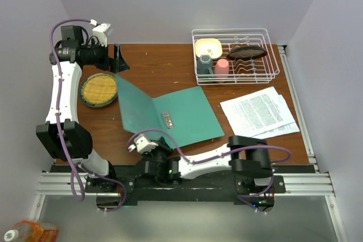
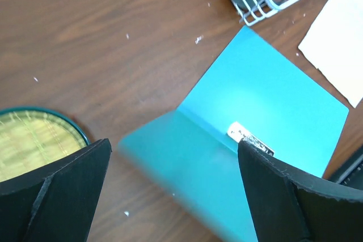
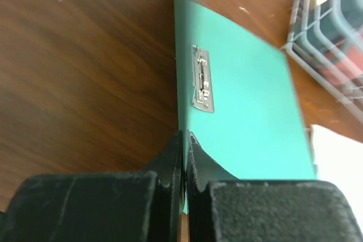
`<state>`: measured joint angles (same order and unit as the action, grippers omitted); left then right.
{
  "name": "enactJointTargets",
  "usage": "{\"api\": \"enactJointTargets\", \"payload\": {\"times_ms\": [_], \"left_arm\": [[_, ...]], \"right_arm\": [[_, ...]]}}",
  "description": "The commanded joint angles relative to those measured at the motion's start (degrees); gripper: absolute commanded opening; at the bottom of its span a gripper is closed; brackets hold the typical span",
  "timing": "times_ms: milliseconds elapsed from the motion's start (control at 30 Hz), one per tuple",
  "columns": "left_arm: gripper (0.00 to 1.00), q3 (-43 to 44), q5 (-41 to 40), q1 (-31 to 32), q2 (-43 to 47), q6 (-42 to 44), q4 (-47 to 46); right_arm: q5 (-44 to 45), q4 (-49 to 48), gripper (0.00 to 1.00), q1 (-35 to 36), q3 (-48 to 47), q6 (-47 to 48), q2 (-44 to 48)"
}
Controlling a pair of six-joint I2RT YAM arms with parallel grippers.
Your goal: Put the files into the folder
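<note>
The teal-green folder [image 1: 181, 114] lies open mid-table, with a metal clip [image 1: 168, 119] by its crease. Its left leaf stands lifted off the wood. My right gripper [image 1: 146, 143] is shut on that leaf's near edge; the right wrist view shows the fingertips [image 3: 194, 143] pinching the thin card [image 3: 244, 100] edge-on. My left gripper [image 1: 119, 59] is open and empty, held high over the back left, and looks down on the folder [image 2: 266, 94]. The files [image 1: 260, 111], white printed sheets, lie in a loose stack right of the folder, and also show in the left wrist view [image 2: 340, 38].
A white wire dish rack [image 1: 271, 55] with cups and bowls stands at the back right. A round yellow plate with a teal rim [image 1: 98, 90] lies left of the folder. The table's right edge runs just past the sheets.
</note>
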<state>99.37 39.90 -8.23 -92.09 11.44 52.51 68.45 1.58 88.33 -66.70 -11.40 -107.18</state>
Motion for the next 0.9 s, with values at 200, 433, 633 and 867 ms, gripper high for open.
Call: {"api": "enactJointTargets", "payload": {"times_ms": [200,433,633,867], "left_arm": [[1.00,-0.67,2.73,-0.91,0.77,1.21,3.12],[1.00,-3.13,2.03,-0.91,3.06,0.34,0.58],[1.00,-2.17,0.27,-0.82,3.85,-0.10,0.49],[1.00,-1.02,1.13,-0.82,2.28,-4.58,-1.97]], "right_arm": [[9.35,21.62,0.09,1.84,-14.51,-0.55,-13.23],[2.84,19.34,0.70,2.02,-23.64,-1.61,-19.12],[-2.44,20.03,0.99,2.37,-28.40,-2.65,-19.74],[-6.20,33.14,0.99,2.28,-31.57,-18.13,-14.30]]}}
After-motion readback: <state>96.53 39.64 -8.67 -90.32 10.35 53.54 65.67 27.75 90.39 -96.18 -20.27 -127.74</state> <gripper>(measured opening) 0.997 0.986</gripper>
